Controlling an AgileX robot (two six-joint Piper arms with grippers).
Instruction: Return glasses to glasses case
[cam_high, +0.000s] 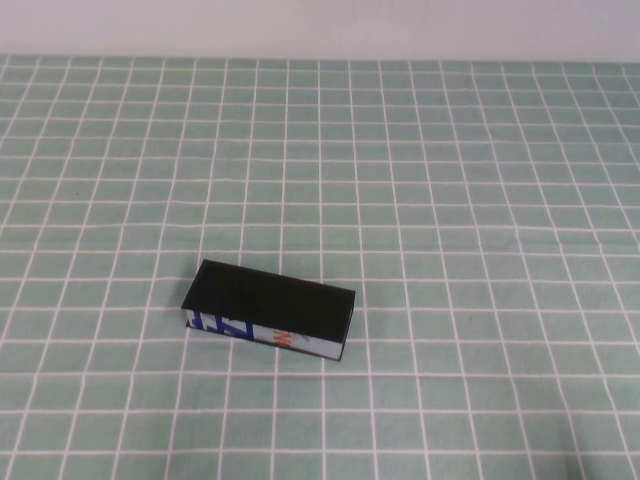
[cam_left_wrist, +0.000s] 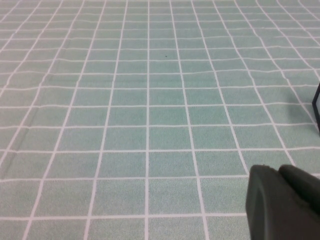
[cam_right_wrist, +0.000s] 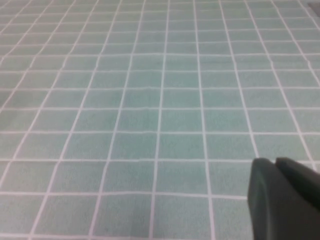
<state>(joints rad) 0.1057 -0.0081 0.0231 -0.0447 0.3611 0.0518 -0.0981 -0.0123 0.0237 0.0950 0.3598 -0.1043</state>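
Note:
The glasses case (cam_high: 268, 308) lies on the near middle of the table, a little left of centre. Its black lid is down and its white front side with blue and orange print faces me. The glasses are out of view. Neither arm shows in the high view. In the left wrist view my left gripper (cam_left_wrist: 277, 170) is shut and empty above the cloth, and a black edge of the case (cam_left_wrist: 317, 107) shows at the frame's border. In the right wrist view my right gripper (cam_right_wrist: 275, 161) is shut and empty above bare cloth.
A green tablecloth with a white grid (cam_high: 450, 200) covers the whole table. A pale wall (cam_high: 320, 25) runs along the far edge. Nothing else stands on the cloth.

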